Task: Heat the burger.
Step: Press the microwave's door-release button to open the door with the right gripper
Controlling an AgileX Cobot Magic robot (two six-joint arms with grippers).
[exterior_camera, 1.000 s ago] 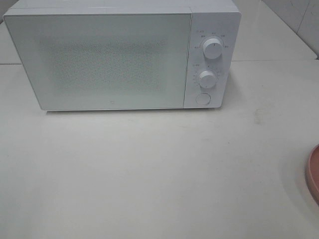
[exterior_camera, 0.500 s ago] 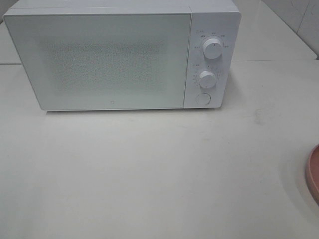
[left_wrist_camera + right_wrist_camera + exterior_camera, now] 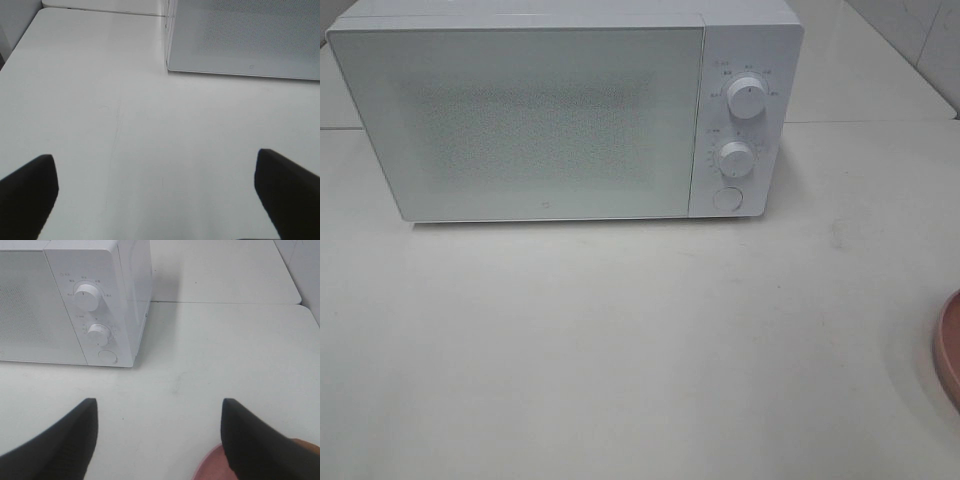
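Opening step: microwave door [image 3: 535,120] shut; left hand [image 3: 155,195] & right hand [image 3: 157,440] both spread, empty, above counter [image 3: 620,350]; next prob. press round button [image 3: 727,198] to open door; burger not clearly seen.

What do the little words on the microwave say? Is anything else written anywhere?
Nothing reads clearly.
On the microwave, around the upper knob: too small, blurred.
Around the lower knob: too small, blurred.
Tiny mark low on the door: unreadable.
Pink plate: no writing shown.

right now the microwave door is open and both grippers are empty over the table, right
No: the microwave door is shut, as the exterior high view shows. The left gripper and right gripper are indeed empty over the table.
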